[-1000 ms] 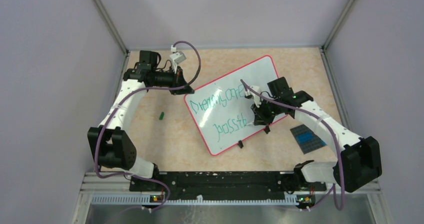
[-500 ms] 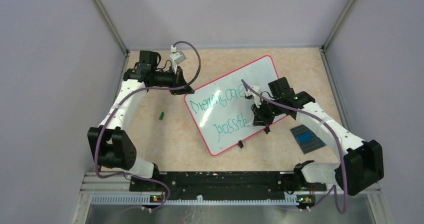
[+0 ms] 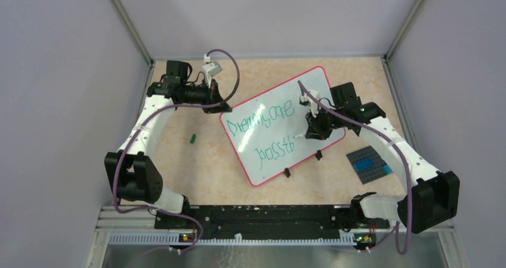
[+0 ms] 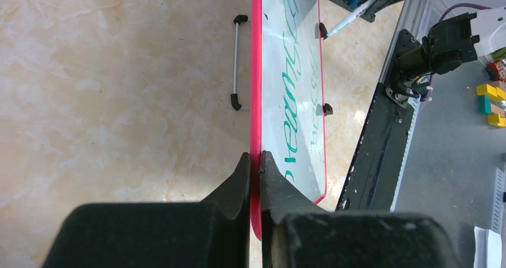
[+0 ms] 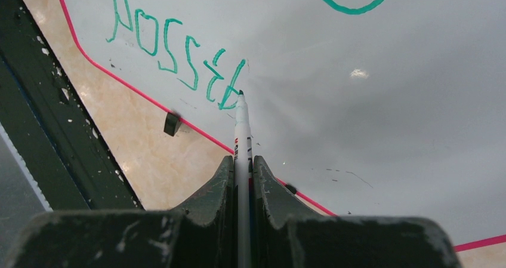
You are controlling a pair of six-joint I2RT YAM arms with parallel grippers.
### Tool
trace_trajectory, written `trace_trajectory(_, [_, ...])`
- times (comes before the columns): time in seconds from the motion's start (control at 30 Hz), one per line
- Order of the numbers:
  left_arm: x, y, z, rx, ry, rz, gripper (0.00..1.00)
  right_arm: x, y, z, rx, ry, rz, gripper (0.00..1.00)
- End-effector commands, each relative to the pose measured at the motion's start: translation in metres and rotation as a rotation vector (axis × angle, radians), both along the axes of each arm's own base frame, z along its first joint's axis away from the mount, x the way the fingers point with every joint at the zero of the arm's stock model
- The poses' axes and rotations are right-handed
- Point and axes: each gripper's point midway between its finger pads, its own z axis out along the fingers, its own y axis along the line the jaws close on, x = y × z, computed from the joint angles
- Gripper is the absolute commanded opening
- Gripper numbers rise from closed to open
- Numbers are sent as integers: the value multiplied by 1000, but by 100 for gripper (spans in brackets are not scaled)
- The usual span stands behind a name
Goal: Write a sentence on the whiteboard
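Diagonally, the whiteboard (image 3: 271, 125) runs near-left to far-right, seemingly propped

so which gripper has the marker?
The right gripper: shut on the marker, tip at the end of the lower green line. The left gripper only pinches the whiteboard by its red rim.

Robot lab test cell — plain lilac walls (image 3: 54, 71), aluminium corner posts (image 3: 127, 22), marble-look tabletop (image 3: 203, 160), black mounting rail (image 3: 262, 215)
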Motion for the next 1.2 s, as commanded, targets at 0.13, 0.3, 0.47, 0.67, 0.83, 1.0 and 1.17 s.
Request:
trace_trajectory(0.13, [-15, -1, -27, 58, 78, -13, 0, 22, 2, 16, 5, -74, 0, 0])
trace_trajectory(0.3, [-15, -1, -26, 58, 76, -12, 0, 27, 2, 13, 0, -77, -11, 0])
trace_trajectory(0.47, [-15, 0, -27, 60, 76, -12, 0, 33, 2, 11, -4, -85, -29, 0])
trace_trajectory(0.67, [-15, 0, -28, 61, 78, -13, 0, 34, 0, 4, -22, -74, -37, 0])
trace_trajectory(0.83, [-16, 0, -29, 60, 80, -14, 0, 25, -5, -9, -39, -52, -32, 0])
trace_trajectory(1.0, [-16, -1, -30, 60, 83, -16, 0, 15, -9, -19, -50, -30, -26, 0])
trace_trajectory(1.17, [-16, -1, -30, 61, 83, -17, 0, 7, -11, -26, -58, -18, -19, 0])
